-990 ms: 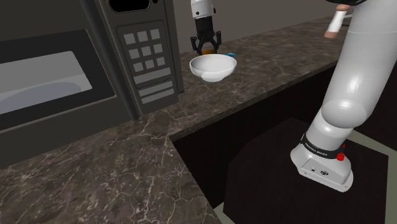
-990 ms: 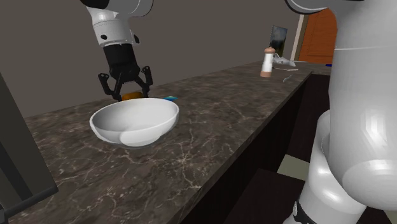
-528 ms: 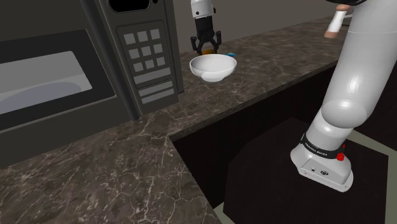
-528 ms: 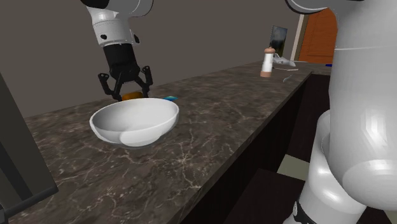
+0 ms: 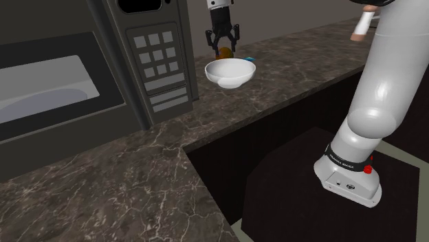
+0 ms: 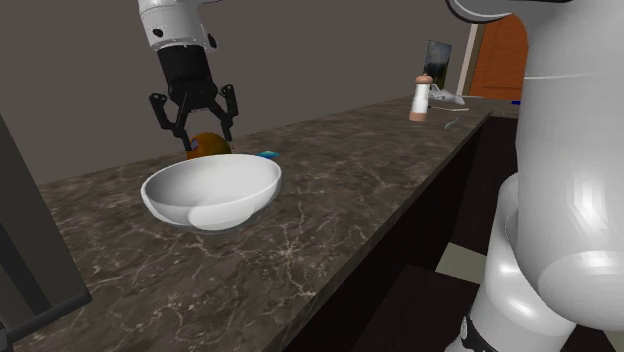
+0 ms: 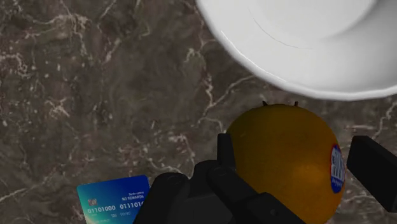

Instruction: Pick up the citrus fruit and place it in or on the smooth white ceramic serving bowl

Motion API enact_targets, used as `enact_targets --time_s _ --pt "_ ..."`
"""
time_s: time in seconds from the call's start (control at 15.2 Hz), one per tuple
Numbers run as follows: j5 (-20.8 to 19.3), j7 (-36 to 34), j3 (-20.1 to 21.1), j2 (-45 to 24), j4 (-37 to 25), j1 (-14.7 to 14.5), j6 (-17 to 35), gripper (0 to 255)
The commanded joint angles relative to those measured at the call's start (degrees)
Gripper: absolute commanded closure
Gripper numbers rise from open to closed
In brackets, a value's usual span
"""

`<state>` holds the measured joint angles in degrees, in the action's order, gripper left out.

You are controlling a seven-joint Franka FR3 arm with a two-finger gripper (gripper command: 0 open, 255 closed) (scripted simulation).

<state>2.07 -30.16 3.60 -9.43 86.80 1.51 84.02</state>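
The arm has just gone up a little: half a second ago the black fingers (image 7: 226, 151) were low on the dark marble tabletop (image 7: 95, 76) behind the white bowl (image 6: 210, 190), and now they stand higher, with the orange (image 6: 209, 147) between them. The fingers pinch the fruit from both sides, one on each flank. To me the orange seems lifted off the stone, because it hangs near the height of the bowl's far rim, just behind it. I judge that the grasp is done and what remains is to carry the fruit over the bowl and let it go. The orange is almost a ball, so it has no true long axis. Its small blue and white sticker (image 7: 337, 168) looks toward one finger, and two tiny dark marks on its skin point to the bowl. A blue card (image 7: 114, 198) lies flat on the tabletop below the hand.
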Motion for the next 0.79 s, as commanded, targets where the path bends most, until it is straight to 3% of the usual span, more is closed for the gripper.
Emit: enact_targets --time_s 0.0,0.73 --pt "0.0 -0.1 0.0 -0.3 -2.0 0.0 -1.7 255" --pt "-0.1 -0.5 0.1 -3.2 -14.6 -0.1 -11.4 255"
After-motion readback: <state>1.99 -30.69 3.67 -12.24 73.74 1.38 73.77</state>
